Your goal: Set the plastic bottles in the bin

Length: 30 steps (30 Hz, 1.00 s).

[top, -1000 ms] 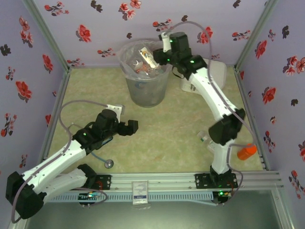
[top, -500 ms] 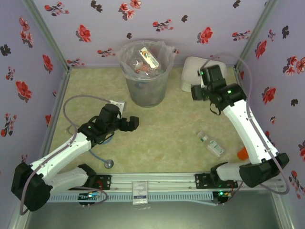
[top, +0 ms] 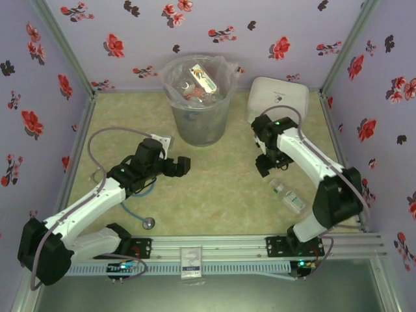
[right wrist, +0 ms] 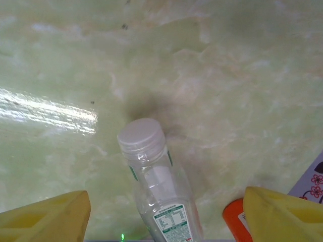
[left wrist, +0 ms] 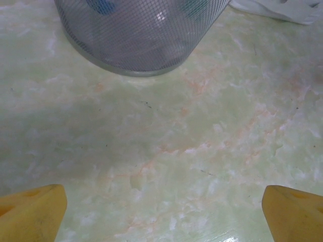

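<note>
Flowered purple walls (top: 97, 26) close in a green marbled table (top: 221, 195). At the back stands the bin (top: 197, 127), with bottles (top: 200, 83) heaped inside. One clear bottle (top: 288, 196) lies on the table near the right front. The right gripper (top: 265, 166) hangs over its cap end, jaws spread and touching nothing. The left gripper (top: 182, 166) hovers before the bin, jaws wide and empty.

A white case (top: 281, 97) sits upper right on the green marbled bench (top: 214, 188). A stethoscope (top: 149, 222) lies lower left, partly hidden.
</note>
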{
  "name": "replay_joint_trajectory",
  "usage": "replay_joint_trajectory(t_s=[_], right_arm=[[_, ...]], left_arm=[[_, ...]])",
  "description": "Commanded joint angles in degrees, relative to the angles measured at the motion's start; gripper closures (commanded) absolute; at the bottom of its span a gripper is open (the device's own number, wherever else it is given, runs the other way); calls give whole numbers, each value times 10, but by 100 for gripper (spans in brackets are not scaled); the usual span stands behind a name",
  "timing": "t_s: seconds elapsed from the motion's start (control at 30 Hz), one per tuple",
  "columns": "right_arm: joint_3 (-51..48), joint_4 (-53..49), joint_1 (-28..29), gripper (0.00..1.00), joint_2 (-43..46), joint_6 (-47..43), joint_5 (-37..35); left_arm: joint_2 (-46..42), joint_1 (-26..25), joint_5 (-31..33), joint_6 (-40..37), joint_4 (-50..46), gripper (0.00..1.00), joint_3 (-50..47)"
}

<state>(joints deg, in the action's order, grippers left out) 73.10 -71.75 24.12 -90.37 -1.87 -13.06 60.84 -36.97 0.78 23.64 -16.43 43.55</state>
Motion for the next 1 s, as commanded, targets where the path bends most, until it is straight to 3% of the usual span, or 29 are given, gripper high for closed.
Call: replay_joint_trajectory(t_s=[0.0, 0.23, 0.43, 0.73, 0.97], right_arm=[[-24, -46, 2, 18, -47, -60, 16], [-87, -6, 0, 10, -68, -99, 23], [-97, 8, -7, 11, -82, -107, 23], [-88, 43, -12, 22, -129, -130, 42], [-89, 60, -14, 49, -103, -119, 30]], left_arm=[[-33, 8, -8, 3, -4, 0, -8], [-42, 12, -10, 2, -2, 0, -14], [-42, 13, -11, -4, -1, 0, -16], [-72, 18, -11, -4, -8, 0, -35], [-99, 27, -9, -2, -20, 0, -46]])
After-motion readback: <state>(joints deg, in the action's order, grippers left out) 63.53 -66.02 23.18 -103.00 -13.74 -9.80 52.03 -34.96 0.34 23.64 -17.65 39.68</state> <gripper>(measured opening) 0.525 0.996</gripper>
